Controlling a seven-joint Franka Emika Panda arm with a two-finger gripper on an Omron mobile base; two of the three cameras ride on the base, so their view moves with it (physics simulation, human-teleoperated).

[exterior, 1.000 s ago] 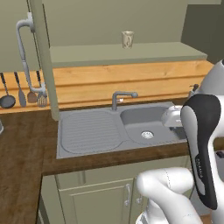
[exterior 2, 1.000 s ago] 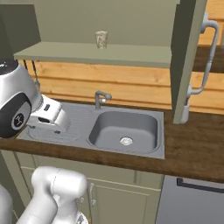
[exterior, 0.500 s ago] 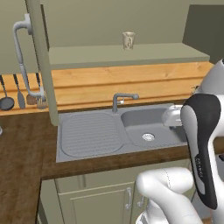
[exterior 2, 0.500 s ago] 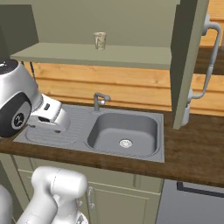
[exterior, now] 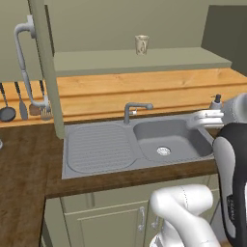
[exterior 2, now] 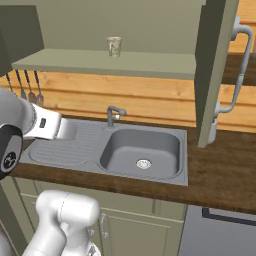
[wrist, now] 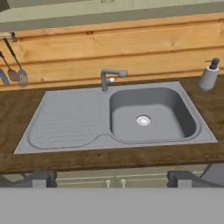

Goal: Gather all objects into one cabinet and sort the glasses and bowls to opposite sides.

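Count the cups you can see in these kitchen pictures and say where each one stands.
1. A cream speckled cup stands upright on the open cabinet's shelf, above the sink. Other cups may be out of view.

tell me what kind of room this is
A kitchen, rendered rather than real. A grey sink with a tap is set in a dark wood counter, cooking utensils hang on the wooden wall panel, and a cream cup stands on an open cabinet shelf.
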